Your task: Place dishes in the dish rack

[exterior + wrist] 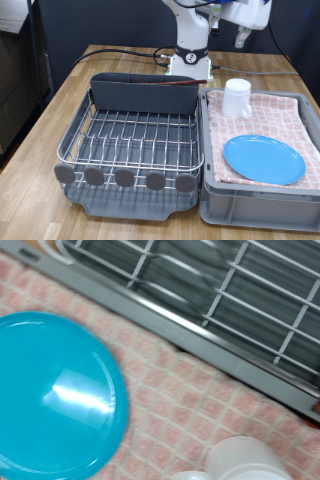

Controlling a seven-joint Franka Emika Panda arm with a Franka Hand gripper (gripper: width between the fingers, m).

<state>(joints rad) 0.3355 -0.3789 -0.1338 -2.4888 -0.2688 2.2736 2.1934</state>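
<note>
**Tool raised above the crate; plate and mug not yet racked**

The tool [240, 40] hangs high at the exterior view's top right, well above the grey crate [212, 190] lined with pink checkered cloth [280, 115]. I cannot tell from either view how far its fingers are spread, and nothing shows between them.

Below the tool, the white mug [237, 97] stands upside down on the cloth. The blue plate [264, 159] lies flat on the same cloth, further from the tool and near the mug but apart from it.

The dish rack [135, 140] sits on the tabletop [60, 100] just beside the crate, away from the tool toward the exterior view's left. The reddish wooden spoon [178, 85] rests in the rack's tall grey caddy [140, 92].

The wrist view takes in the plate [55, 390], the mug's base [240, 460] and the rack wires [230, 300].
</note>
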